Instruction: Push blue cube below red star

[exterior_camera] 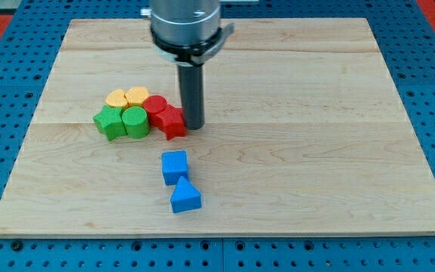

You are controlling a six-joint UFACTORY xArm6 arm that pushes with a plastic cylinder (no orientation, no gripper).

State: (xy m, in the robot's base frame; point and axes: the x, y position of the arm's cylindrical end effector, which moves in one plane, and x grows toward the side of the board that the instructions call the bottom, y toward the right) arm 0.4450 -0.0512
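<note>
The wooden board (293, 174) lay flat on a blue pegboard surface (6, 45), and it carried every block; no box, tray or other container showed in the view. The blue cube (174, 166) sat toward the view's bottom of the board's middle, below the red star (171, 122) and a little to the view's right of it, apart from it with bare wood between. The cube stood on one face, turned slightly so its edges ran a little off the board's edges; being a cube, it had no long axis to speak of. Just below it, touching or nearly so, was a blue wedge-like block (185, 196). The red star belonged to a tight cluster: a red cylinder (155, 105) behind it, a green cylinder (134, 121) and a green star-like block (109, 122) to the view's left, and two yellow blocks (126, 97) at the cluster's top. The arm ended in a plain rod with nothing to open or clench, and it held nothing. The tip (193, 125) rested just beside the red star's right side, above the blue cube.
</note>
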